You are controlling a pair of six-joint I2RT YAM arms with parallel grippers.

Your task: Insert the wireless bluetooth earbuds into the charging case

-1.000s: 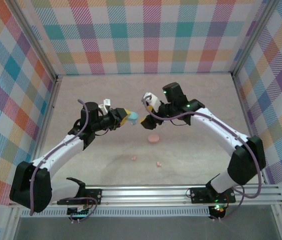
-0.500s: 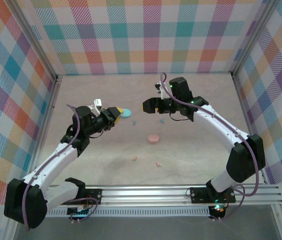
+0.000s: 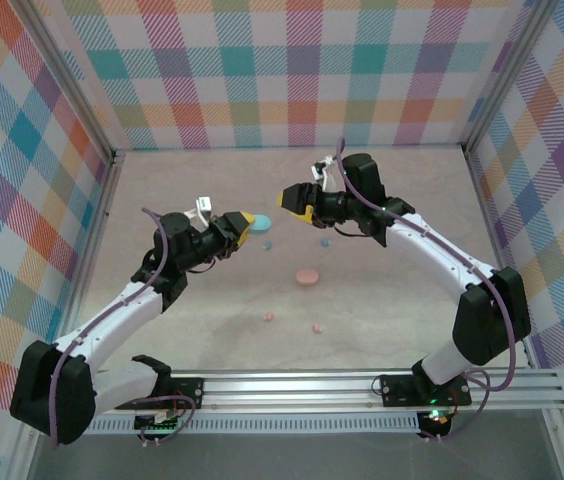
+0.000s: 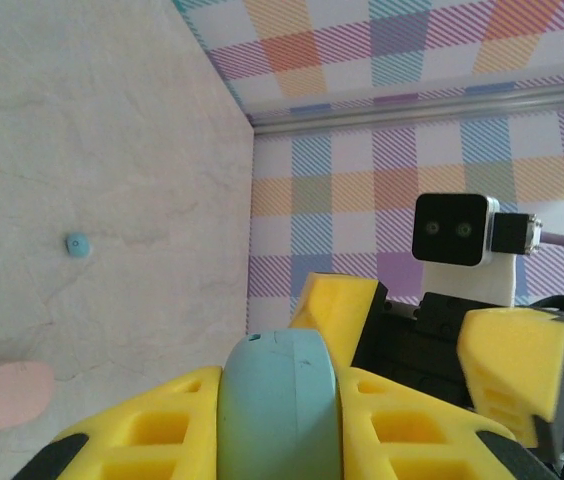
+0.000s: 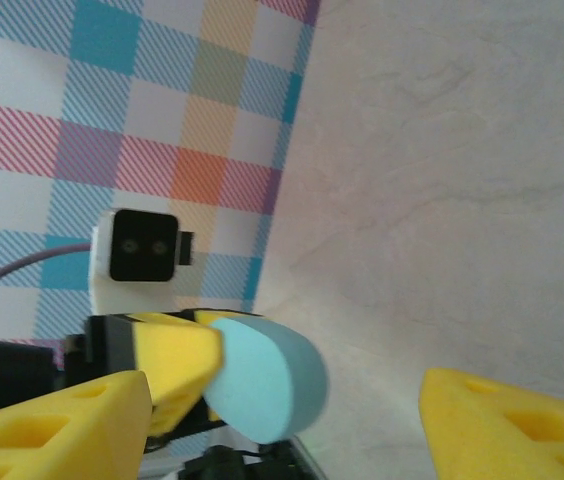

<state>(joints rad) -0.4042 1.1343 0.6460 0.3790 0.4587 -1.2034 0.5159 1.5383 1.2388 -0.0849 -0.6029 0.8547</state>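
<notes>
Left tool [image 3: 245,222]: clenched on the blue case [image 4: 278,400], one yellow finger on each flat face, rim turned to the left wrist camera.
Right tool [image 3: 292,198]: released, fingers [image 5: 507,425] spread wide, pointed at the left tool from just beside, apart from the blue case.
Blue case: held in the left tool, over the middle of the tabletop [image 3: 222,310], towards the far side.
Blue buds: two, loose on the tabletop; one [image 3: 267,244] just beside the blue case in the top view, the other [image 3: 326,242] well to its right, near the right wrist.
Pink case [image 3: 307,277]: flat on the tabletop, between the blue buds and the pink buds.
Pink buds: two, loose on the tabletop on the side nearer the arm bases; one [image 3: 268,316] left, one [image 3: 316,327] right, near each other but apart.
Buds overall: all four outside the cases, touching neither case.
</notes>
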